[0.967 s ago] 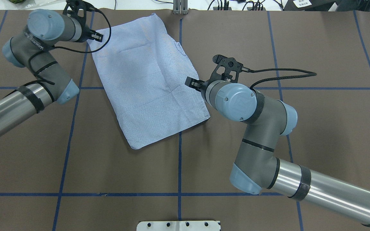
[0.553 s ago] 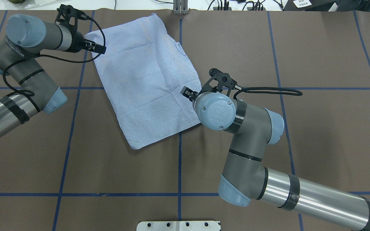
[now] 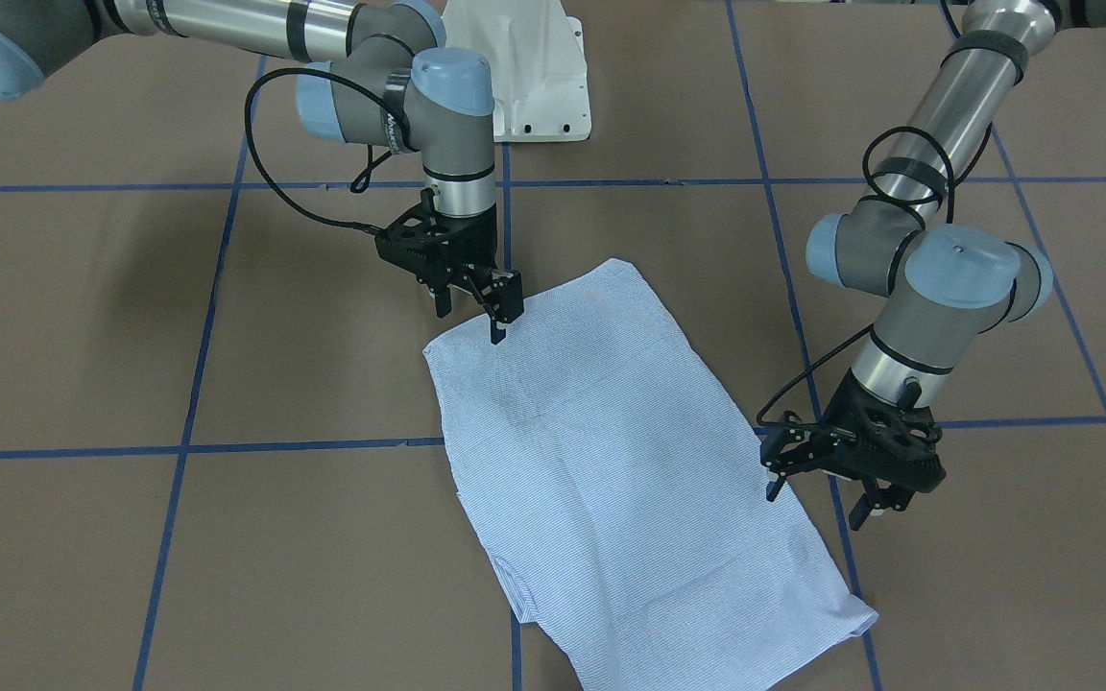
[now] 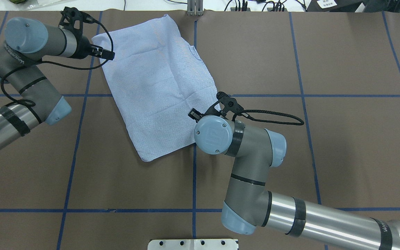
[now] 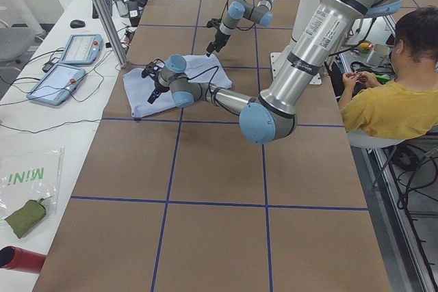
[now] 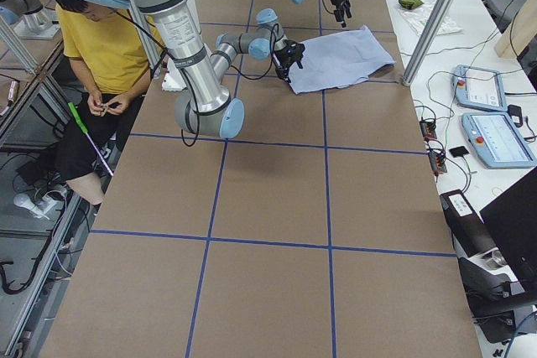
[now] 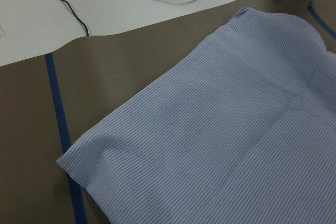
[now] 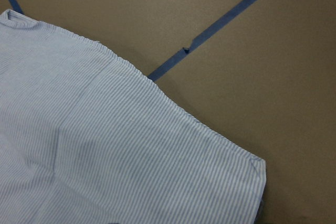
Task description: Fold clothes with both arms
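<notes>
Both sets of jaws are wide open and hold nothing. The right gripper [image 3: 468,324] points tips-down at a corner of the folded shirt [image 3: 611,480]. One finger is over the cloth just inside the edge, the other is out over bare tabletop [image 3: 227,576]. Can't tell if the tip touches the cloth. The left gripper [image 3: 812,509] is raised and straddles a long edge the same way, near the diagonally opposite corner. The shirt lies flat on the tabletop between the two sets of jaws.
</notes>
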`<state>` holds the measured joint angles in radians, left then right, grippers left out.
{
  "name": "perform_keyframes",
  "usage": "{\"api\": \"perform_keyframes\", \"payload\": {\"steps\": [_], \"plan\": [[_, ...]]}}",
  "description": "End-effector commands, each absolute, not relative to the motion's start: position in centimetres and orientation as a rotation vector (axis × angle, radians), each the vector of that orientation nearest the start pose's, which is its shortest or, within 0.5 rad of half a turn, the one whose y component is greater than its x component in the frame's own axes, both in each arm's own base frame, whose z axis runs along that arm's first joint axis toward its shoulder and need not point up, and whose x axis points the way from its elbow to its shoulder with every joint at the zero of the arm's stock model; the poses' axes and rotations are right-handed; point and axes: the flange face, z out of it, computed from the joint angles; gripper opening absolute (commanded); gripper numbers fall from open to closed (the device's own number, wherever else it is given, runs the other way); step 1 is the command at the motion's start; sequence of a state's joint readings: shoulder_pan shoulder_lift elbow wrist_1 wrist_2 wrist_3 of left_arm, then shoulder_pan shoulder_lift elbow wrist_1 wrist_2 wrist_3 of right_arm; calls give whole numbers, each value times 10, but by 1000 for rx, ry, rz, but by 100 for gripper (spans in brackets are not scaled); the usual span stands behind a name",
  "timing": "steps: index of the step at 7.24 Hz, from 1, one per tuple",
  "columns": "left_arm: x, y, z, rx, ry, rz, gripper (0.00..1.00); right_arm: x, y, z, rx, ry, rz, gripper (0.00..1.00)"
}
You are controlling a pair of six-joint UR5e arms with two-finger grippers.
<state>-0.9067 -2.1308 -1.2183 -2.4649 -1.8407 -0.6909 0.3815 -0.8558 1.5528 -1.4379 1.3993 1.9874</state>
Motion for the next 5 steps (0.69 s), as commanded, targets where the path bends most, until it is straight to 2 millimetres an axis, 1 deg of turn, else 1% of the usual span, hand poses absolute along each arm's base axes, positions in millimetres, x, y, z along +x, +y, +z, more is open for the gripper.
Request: {"api": "perform_keyframes", "payload": {"steps": [1,2,3,4,5], "plan": [[371,-646,400,697,874,124,100,-624,-407,232,148,-831,826,86],[371,-645,399,699,876,124,100,-629,-408,240,149,-812,824,85],[371,-645,400,698,875,124,100,-630,-407,240,149,-812,822,85],[371,-645,400,698,875,124,100,-630,-408,240,150,-811,822,82],[371,-645,401,697,873,125,100,-633,-408,233,148,-816,822,72]]}}
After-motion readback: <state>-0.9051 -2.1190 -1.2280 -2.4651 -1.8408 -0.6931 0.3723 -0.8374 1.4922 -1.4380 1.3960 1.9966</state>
